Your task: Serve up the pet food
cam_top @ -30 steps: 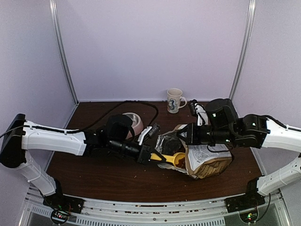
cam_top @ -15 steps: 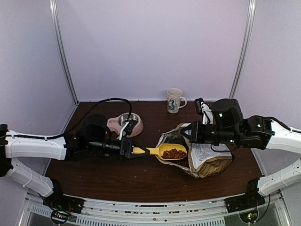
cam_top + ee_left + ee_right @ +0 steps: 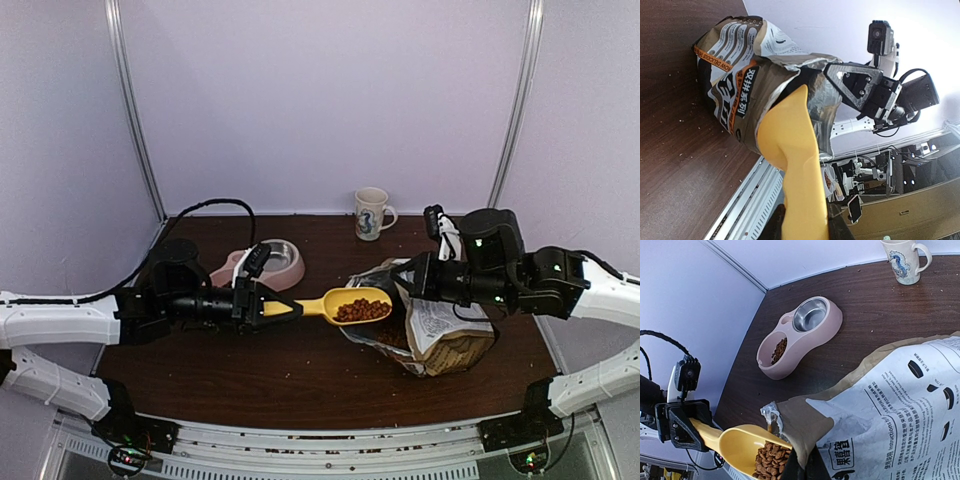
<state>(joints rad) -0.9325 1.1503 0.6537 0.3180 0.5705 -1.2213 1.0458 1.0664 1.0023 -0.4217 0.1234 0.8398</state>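
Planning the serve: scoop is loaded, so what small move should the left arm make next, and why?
Probably carry the yellow scoop level toward the pink bowl: the left tool grips its handle, pet food fills it, and the bowl holds little.

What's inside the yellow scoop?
The yellow scoop holds a heap of small brown pet food pellets. The heap covers the scoop's floor, so whatever lies beneath it cannot be seen.
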